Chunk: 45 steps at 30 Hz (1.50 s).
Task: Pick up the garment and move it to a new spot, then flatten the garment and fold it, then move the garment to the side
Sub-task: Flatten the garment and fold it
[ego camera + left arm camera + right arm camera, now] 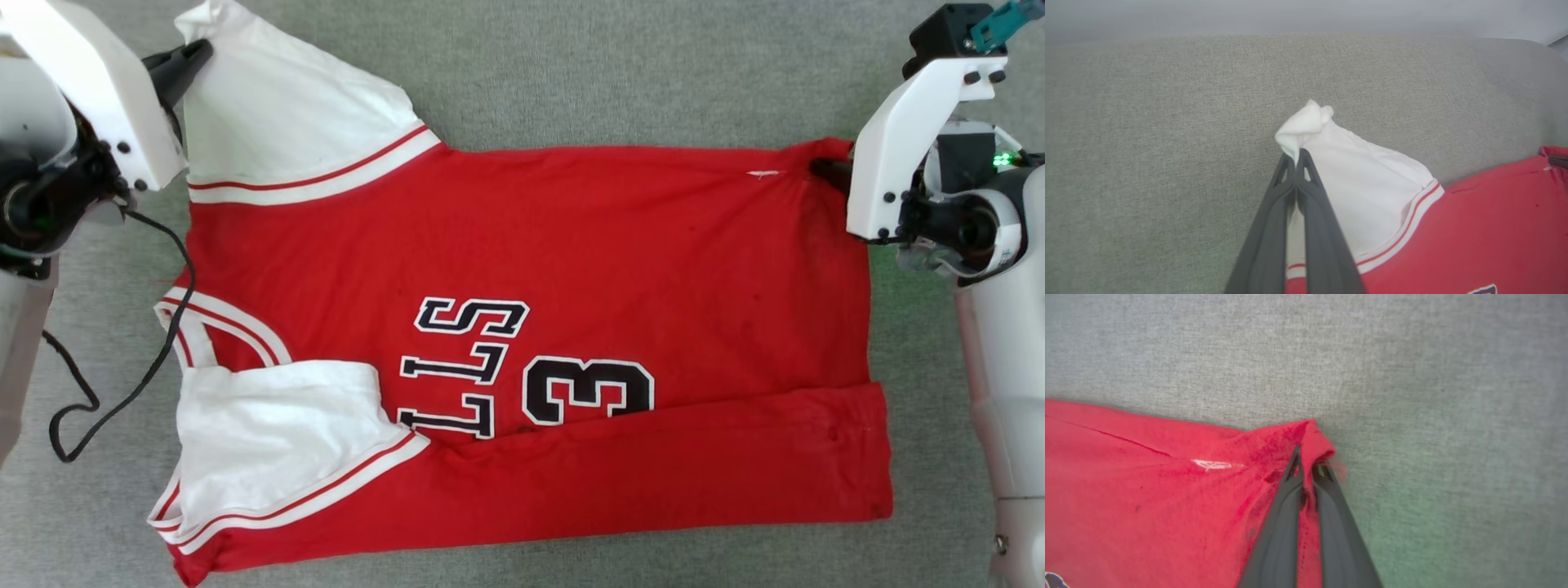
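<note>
The garment (522, 245) is seen spread on a grey woven surface (571, 73), with its collar (233, 327) toward the robot's left and its hem toward the right. At the side nearest to the robot, a long red strip of the body is folded over onto the front. The lower parts of the black letters (465, 359) and of the number 3 (588, 390) are covered by it. The near sleeve (269, 433), white with red-and-white trim, is laid inward over the chest, just beside the letters. A black cable (155, 367) is seen hanging from the left arm, and it is passed just beside the collar.

Farther away, the far sleeve (286, 114) is stretched out from the body. Its tip is pinched by the left gripper (196, 55), whose jaws are pressed together on the white cloth. At the far right corner of the hem, a small bunch of red cloth is clamped by the right gripper (820, 169), whose jaws are closed tightly on it. Between the two grippers the far edge of the red body is drawn nearly straight.
</note>
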Motion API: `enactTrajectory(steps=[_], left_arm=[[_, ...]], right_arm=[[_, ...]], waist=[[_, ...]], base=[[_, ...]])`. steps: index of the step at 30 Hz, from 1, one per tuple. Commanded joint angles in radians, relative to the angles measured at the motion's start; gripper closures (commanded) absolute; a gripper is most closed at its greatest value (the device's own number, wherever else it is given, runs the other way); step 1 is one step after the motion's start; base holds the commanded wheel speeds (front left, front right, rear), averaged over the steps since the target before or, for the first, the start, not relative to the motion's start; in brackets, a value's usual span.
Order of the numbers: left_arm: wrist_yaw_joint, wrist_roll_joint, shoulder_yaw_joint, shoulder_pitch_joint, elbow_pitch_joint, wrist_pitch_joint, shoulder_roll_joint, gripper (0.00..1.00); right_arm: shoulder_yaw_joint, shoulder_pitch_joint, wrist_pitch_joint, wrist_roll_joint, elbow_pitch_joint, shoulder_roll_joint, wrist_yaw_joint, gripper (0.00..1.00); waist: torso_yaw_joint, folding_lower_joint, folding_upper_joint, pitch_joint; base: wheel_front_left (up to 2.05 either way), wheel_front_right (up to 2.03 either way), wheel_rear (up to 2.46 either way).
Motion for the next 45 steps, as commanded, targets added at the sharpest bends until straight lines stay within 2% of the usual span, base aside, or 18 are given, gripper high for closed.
enactTrajectory(steps=[1,8,15,21,28,29,30,31,32,35,37,38,39,45], left_arm=[[-0.005,-0.003,0.006,0.024,0.002,-0.016,0.002,1.0],[-0.005,-0.039,0.05,0.154,-0.02,-0.105,0.017,1.0],[0.039,-0.089,0.103,0.396,-0.11,-0.209,0.021,1.0],[0.085,-0.151,0.13,0.651,-0.184,-0.28,-0.016,1.0],[0.106,-0.207,0.118,0.839,-0.163,-0.301,-0.068,1.0],[0.108,-0.211,0.115,0.856,-0.152,-0.305,-0.077,1.0],[0.11,-0.215,0.111,0.87,-0.142,-0.309,-0.087,0.98],[0.109,-0.211,0.104,0.878,-0.129,-0.314,-0.095,0.63],[0.108,-0.2,0.097,0.883,-0.117,-0.326,-0.103,0.0],[0.106,-0.159,0.082,0.878,-0.09,-0.379,-0.121,0.0],[0.121,-0.093,0.07,0.869,-0.092,-0.437,-0.115,0.0],[0.138,-0.019,0.059,0.853,-0.117,-0.528,-0.124,0.0],[0.147,0.003,0.058,0.851,-0.128,-0.553,-0.127,0.0],[0.198,0.089,0.062,0.844,-0.213,-0.683,-0.149,0.0]], right_arm=[[0.015,0.024,-0.011,0.012,0.013,0.004,0.0,1.0],[0.007,0.083,-0.11,0.037,-0.086,-0.033,0.0,1.0],[-0.033,0.267,-0.16,0.057,-0.197,-0.041,0.0,1.0],[-0.06,0.461,-0.191,0.076,-0.268,-0.027,0.0,1.0],[-0.075,0.624,-0.244,0.093,-0.281,-0.003,0.0,1.0],[-0.072,0.647,-0.252,0.088,-0.278,-0.001,0.0,0.83],[-0.069,0.669,-0.257,0.089,-0.268,0.002,0.0,0.44],[-0.064,0.684,-0.267,0.093,-0.263,0.008,0.0,0.0],[-0.061,0.695,-0.286,0.092,-0.26,0.008,0.0,0.0],[-0.06,0.73,-0.359,0.089,-0.251,0.009,-0.001,0.0],[-0.051,0.741,-0.406,0.086,-0.266,0.009,0.0,0.0],[-0.043,0.751,-0.46,0.084,-0.316,0.0,0.0,0.0],[-0.041,0.758,-0.471,0.081,-0.335,-0.006,0.0,0.0],[-0.075,0.772,-0.422,0.082,-0.446,-0.045,0.0,0.0]], waist=[[0.002,0.0,0.0,-0.028],[0.01,0.0,0.0,-0.142],[0.025,0.0,0.0,-0.239],[0.035,0.0,0.0,-0.29],[0.031,0.0,0.0,-0.308],[0.03,0.0,0.0,-0.309],[0.029,0.0,0.0,-0.308],[0.028,0.0,0.0,-0.309],[0.027,0.0,0.0,-0.309],[0.024,0.0,0.0,-0.32],[0.022,0.0,0.0,-0.332],[0.017,0.0,0.0,-0.353],[0.015,0.0,0.0,-0.361],[0.012,0.0,0.0,-0.403]], base=[[0.0,0.0,0.0],[0.0,0.0,0.0],[0.0,0.0,0.0],[0.0,0.0,0.0],[0.0,0.0,0.0],[0.0,0.0,0.0],[0.0,0.0,0.0],[0.0,0.0,0.0],[0.0,0.0,0.0],[0.0,0.0,0.0],[0.0,0.0,0.0],[0.0,0.0,0.0],[0.0,0.0,0.0],[0.0,0.0,0.0]])
